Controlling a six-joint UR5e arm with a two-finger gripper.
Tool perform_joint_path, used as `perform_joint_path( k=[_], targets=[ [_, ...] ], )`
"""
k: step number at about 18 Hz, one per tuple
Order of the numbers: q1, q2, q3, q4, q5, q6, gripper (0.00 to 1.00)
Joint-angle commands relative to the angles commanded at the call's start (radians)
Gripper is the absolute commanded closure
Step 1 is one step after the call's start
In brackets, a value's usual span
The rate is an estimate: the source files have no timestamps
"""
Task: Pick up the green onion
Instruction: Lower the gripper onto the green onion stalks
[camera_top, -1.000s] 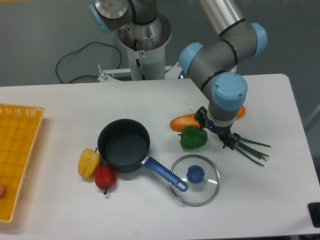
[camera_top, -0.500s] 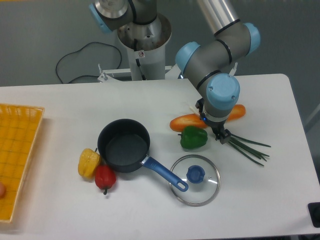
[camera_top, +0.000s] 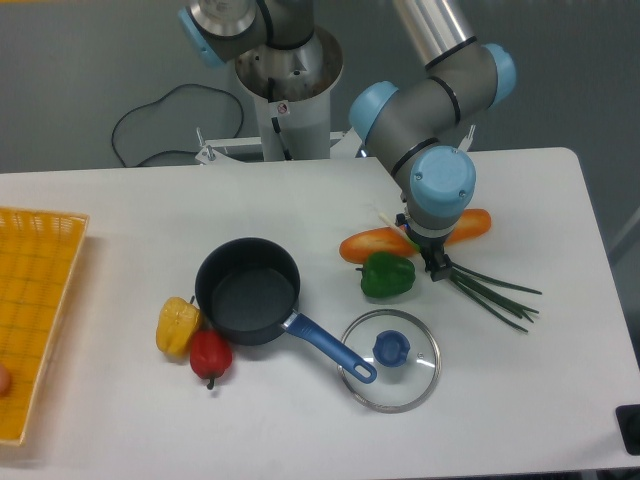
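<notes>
The pincer (camera_top: 432, 264) hangs low over the table (camera_top: 120, 220), its fingers mostly hidden under the blue-capped wrist, so whether it is wide, narrow or holding anything cannot be told. It sits over the middle of the green onion (camera_top: 497, 293), whose thin dark stalks fan out to the right across the white surface. Just left of the pincer is a green bell pepper (camera_top: 387, 275), and behind it lies an orange carrot-like vegetable (camera_top: 372, 243). In front, a glass lid (camera_top: 390, 358) with a blue knob lies flat, touching the blue handle of a dark saucepan (camera_top: 247, 290). A yellow pepper (camera_top: 176, 325) and a red pepper (camera_top: 210, 353) sit against the pan's left side. A yellow basket (camera_top: 30, 300) occupies the far left edge.
</notes>
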Motion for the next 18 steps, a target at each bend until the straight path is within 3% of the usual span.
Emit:
perform_joint_path(
  k=[3,10,12,15,18],
  targets=[
    [0.020,0.003,-0.005,-0.002,0.006,0.110,0.00],
    [0.020,0.023,-0.104,0.015,-0.103,0.252,0.00],
    [0.040,0.038,-0.086,0.003,-0.112,0.262,0.00],
    [0.080,0.070,-0.101,-0.018,-0.121,0.367,0.00],
    [0.097,0.083,-0.115,-0.018,-0.123,0.378,0.00]
  ],
)
